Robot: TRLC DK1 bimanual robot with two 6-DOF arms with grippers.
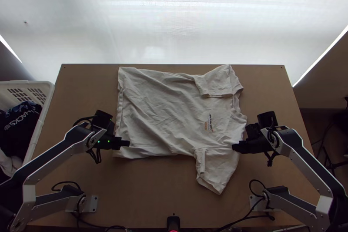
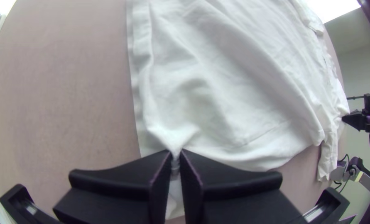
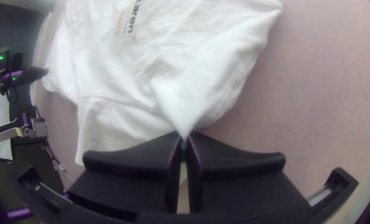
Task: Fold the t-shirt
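T-shirt (image 1: 174,112) cloth is pinched in both grippers: the left gripper (image 1: 129,143) has its fingers clamped on a gather of it beside the bottom hem, toward the table's near side, and the right gripper (image 1: 233,147) is clamped on a peak of it at the shoulder, by the near sleeve (image 1: 215,171). Between them the shirt lies spread and wrinkled across the table (image 1: 152,197), hem toward the left arm, collar (image 1: 236,103) toward the right arm, with a small print (image 1: 209,122) on the chest. The near sleeve points to the near edge; the far sleeve (image 1: 217,82) lies by the far edge. Beyond the table, on the left arm's side, a white basket (image 1: 49,101) holds dark cloth (image 1: 21,123).
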